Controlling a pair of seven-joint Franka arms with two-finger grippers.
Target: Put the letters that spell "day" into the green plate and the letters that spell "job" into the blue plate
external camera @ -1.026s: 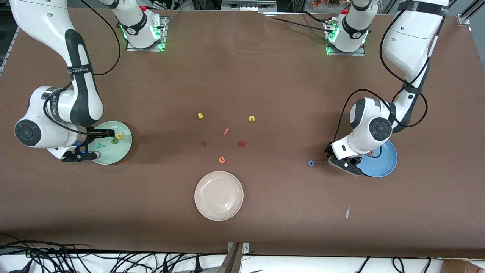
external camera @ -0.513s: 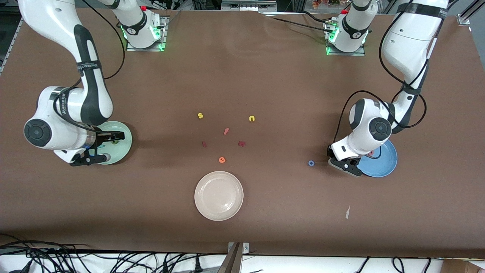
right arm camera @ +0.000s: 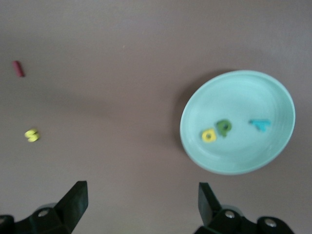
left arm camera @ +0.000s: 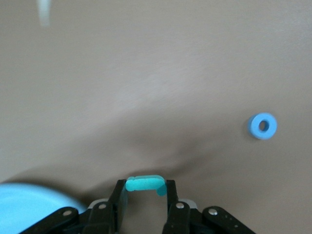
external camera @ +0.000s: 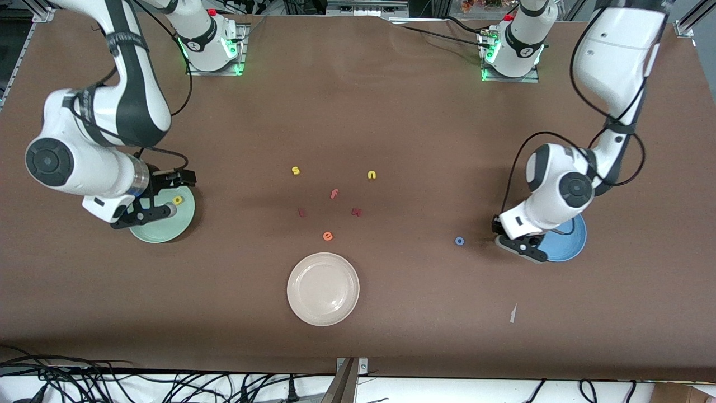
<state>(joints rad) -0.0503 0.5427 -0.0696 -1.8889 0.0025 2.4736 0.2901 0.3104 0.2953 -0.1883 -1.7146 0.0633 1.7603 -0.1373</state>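
Both arms had lifted since a second earlier: right gripper (external camera: 162, 196) rose off the green plate (external camera: 159, 235) with jaws spread wide and empty, left gripper (external camera: 523, 242) shifted from the bare table toward the rim of the blue plate (external camera: 568, 249). Left jaws were part open, closed on the teal j (left arm camera: 145, 184), held crosswise between the fingertips (hook end poking out one side). "day" looked done: yellow a (right arm camera: 208, 135), olive d (right arm camera: 224, 127) and teal y (right arm camera: 259, 124) all lay inside the green plate, below and ahead of the right gripper. "job" was partly open: j in hand, not yet dropped; blue o (external camera: 459, 240) sat on bare table, near the left gripper on the side away from the blue plate; b couldn't be made out here, arm covers much of the plate. Room: nothing between left gripper and plate rim, plate interior toward the front camera showed bare. Leftover letters (s, n, f, e) clustered mid-table, well apart from both tools; cream plate (external camera: 323, 289) also clear of either path.
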